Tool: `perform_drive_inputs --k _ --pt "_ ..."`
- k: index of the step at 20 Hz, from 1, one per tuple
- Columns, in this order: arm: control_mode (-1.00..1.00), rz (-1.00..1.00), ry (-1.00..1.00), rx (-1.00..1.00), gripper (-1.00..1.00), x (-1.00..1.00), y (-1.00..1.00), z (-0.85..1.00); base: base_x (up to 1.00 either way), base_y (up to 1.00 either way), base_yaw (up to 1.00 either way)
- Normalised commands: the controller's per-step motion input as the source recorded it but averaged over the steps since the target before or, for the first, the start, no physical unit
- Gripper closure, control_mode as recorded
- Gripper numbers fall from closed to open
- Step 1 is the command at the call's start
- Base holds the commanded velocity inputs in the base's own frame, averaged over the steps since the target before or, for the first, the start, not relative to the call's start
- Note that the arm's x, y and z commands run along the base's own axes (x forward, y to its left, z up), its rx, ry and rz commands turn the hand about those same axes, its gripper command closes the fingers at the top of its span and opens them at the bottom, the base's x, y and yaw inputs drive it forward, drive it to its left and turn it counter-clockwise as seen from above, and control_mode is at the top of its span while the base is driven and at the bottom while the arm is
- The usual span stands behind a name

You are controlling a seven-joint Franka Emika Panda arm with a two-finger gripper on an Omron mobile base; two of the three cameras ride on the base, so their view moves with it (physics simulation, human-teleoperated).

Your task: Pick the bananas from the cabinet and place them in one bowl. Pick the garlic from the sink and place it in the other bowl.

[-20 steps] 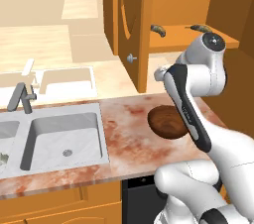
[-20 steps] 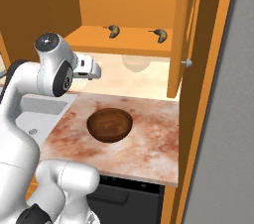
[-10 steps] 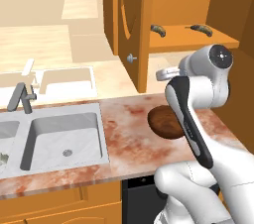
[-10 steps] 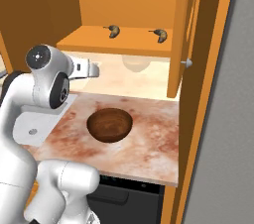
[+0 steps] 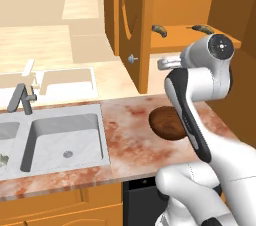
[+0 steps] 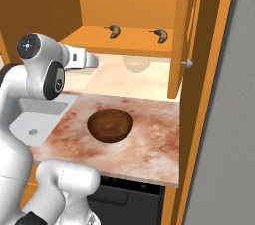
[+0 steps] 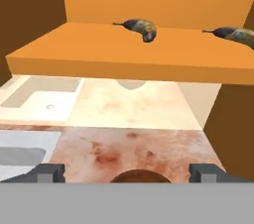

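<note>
The cabinet (image 6: 124, 0) stands open, its door (image 5: 134, 25) swung out at the upper middle of the left base view with a small silver knob (image 5: 132, 59). On its shelf (image 7: 129, 52) lie 2 bananas, well apart: one (image 7: 140, 28) at the upper middle of the hand view, the other (image 7: 237, 34) at the upper right edge. The right base view shows both too, at the upper middle.

The gripper (image 7: 128, 172) hangs in front of and below the shelf, empty, its 2 dark fingertips (image 7: 47, 171) spread wide at the bottom corners of the hand view. In the right base view the hand reaches out at middle left.

Below it, on the reddish marble counter (image 6: 149, 144), sits a dark brown bowl (image 6: 110, 125), at the centre of the right base view; the arm covers part of it in the left base view. A paler reflection of the bowl (image 6: 135, 62) shows further back under the shelf.

The left base view shows the sink (image 5: 65, 137) at lower left with its faucet (image 5: 22, 97), and a small pale lump, likely the garlic (image 5: 2, 160), at the far left edge in the other basin.
</note>
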Motion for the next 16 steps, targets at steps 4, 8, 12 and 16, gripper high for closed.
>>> perform_drive_inputs --k 4,8,12,16 --pt "-1.0 -0.01 -0.05 0.0 -1.0 0.19 -0.09 0.2 0.0 0.0 0.0" --pt "-1.0 0.0 -0.06 0.01 -1.0 0.24 -0.11 0.13 0.0 0.0 0.0" --pt "-1.0 0.0 -0.04 0.03 -1.0 0.31 -0.03 0.16 0.0 0.0 0.0" --pt "-1.0 0.0 0.0 0.03 -1.0 0.31 -0.03 0.21 0.0 0.0 0.0"
